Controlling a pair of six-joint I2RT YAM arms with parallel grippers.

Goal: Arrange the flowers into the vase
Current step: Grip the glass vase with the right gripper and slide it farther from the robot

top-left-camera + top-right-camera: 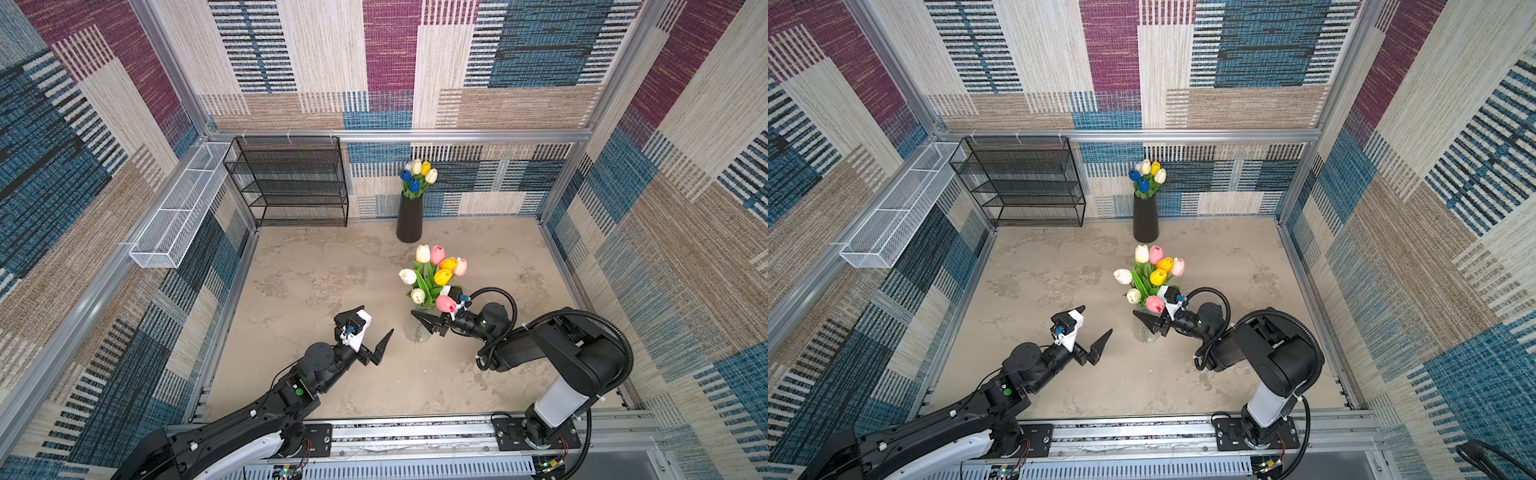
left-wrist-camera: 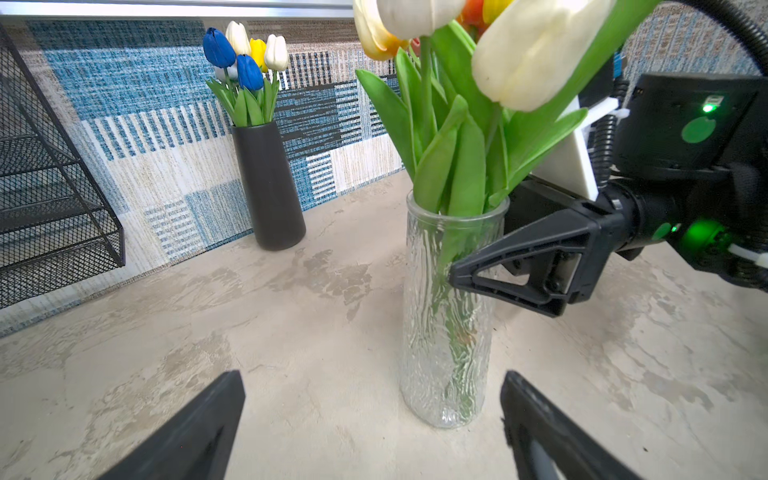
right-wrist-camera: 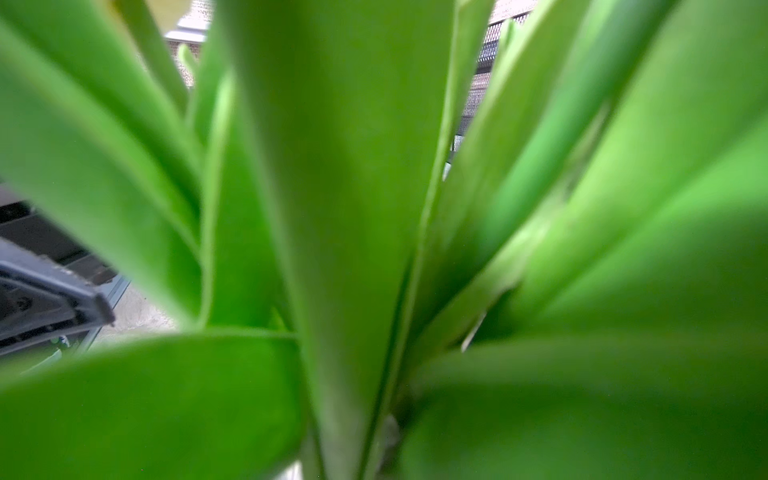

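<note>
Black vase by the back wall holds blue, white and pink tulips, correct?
No: yellow, not pink. The black vase by the back wall holds blue, white and yellow tulips, clear in the left wrist view. The pink tulips stand in the glass vase.

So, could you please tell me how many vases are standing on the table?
2. A tall black tapered vase stands by the patterned back wall; a clear textured glass vase stands near the middle of the beige table. None appears hidden.
</note>
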